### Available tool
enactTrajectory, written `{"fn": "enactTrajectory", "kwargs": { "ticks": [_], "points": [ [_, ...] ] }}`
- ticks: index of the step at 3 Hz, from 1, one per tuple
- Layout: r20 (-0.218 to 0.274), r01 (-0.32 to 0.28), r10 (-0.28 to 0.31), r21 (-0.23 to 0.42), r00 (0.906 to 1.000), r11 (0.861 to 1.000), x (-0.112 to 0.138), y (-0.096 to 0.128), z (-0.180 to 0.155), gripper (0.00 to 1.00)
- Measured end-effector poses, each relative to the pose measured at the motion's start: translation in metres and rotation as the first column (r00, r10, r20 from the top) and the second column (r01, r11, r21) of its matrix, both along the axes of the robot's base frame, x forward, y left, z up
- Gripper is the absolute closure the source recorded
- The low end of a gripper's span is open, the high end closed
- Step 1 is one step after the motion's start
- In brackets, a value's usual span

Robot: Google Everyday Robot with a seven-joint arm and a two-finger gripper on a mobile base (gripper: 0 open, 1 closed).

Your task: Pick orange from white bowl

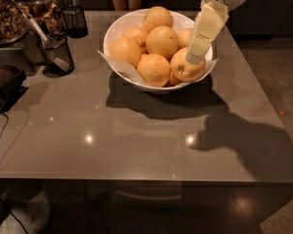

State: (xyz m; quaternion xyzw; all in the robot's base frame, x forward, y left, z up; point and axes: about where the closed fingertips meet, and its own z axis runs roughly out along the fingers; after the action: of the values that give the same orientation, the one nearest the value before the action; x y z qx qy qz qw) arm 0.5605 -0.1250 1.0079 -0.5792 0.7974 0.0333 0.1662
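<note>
The gripper (193,58) hangs over the 3 o'clock side of the white bowl (118,27), a cream-coloured piece slanting down from the arm's white housing at 1 o'clock. Its tip sits at the orange (184,72), on the fruit's upper edge at about 1 o'clock from its centre. I cannot tell whether it is touching the skin or just above it. Whether the jaws are spread or pressed together cannot be told from this side-on angle.

The orange is the large dimpled one at 4 o'clock in the bowl, against the rim, with its dark star-shaped scar turned towards the camera. It is pressed up to a neighbour at its 9 o'clock.

One bowl stands on the grey surface (136,145), towards 12 o'clock, lined with white paper whose corners poke past the rim at 9 and 3 o'clock. Seven oranges show clearly in it: one on top at 12 o'clock, one in the centre, two on the left, two along the front, and one partly hidden behind the gripper. A sliver of another may sit low between the two front ones.

Two dark mesh cups stand at 10 o'clock on the surface, the near cup (56,56) holding a utensil and the far cup (74,21) behind it.
</note>
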Motion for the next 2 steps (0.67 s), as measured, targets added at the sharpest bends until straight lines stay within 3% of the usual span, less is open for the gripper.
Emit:
{"fn": "enactTrajectory", "kwargs": {
  "ticks": [1, 2],
  "points": [
    [-0.031, 0.023, -0.023, 0.01, 0.9993, 1.0, 0.0, 0.007, -0.006, 0.0],
    [-0.069, 0.044, -0.043, 0.007, 0.9967, 0.999, -0.001, 0.01, -0.02, 0.19]
  ]
}}
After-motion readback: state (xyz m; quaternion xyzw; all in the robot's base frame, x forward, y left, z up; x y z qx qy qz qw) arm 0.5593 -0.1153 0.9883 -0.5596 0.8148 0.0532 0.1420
